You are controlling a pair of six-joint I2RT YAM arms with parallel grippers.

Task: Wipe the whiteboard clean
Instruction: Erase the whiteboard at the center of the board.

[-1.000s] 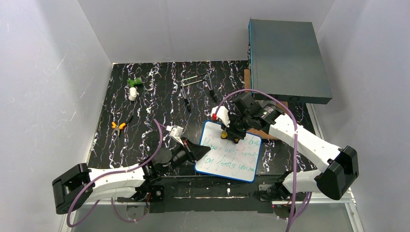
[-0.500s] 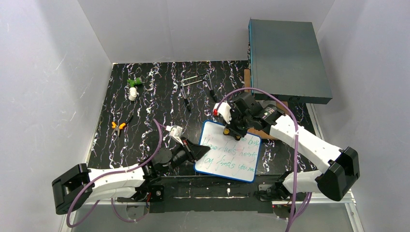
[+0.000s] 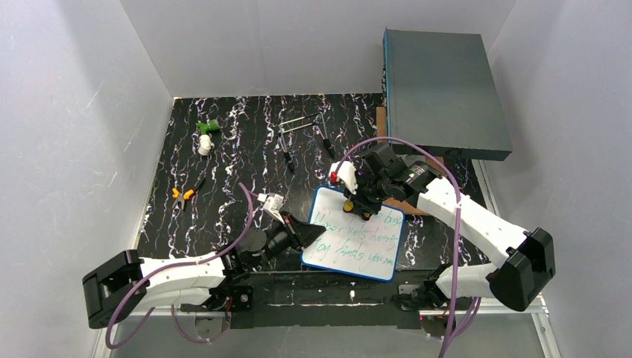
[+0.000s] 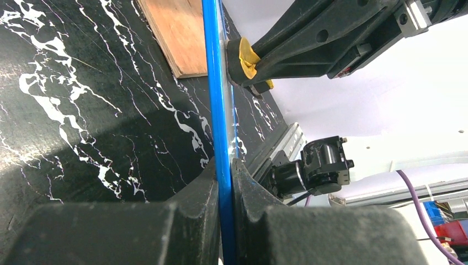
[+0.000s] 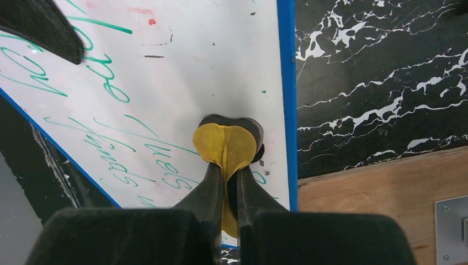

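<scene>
The whiteboard [image 3: 354, 239], blue-framed and covered in green handwriting, lies tilted near the table's front. My left gripper [image 3: 311, 237] is shut on its left edge; in the left wrist view the blue frame [image 4: 214, 83] runs between the jaws of the left gripper [image 4: 223, 171]. My right gripper [image 3: 358, 205] is shut on a yellow eraser [image 5: 225, 144], whose dark pad presses on the whiteboard [image 5: 182, 72] near its back edge. The right gripper [image 5: 230, 171] points down at the board. The eraser [image 4: 246, 61] also shows against the board's face in the left wrist view.
A large grey-teal box [image 3: 443, 93] stands at the back right, over a wooden board [image 5: 381, 193]. On the black marbled table [image 3: 231, 164] lie orange-handled pliers [image 3: 182, 194], a green and white object [image 3: 206, 134] and thin metal tools [image 3: 302, 123].
The right gripper with the eraser has shifted slightly back and forth over the board's upper part. The left arm has hardly moved, still holding the board.
</scene>
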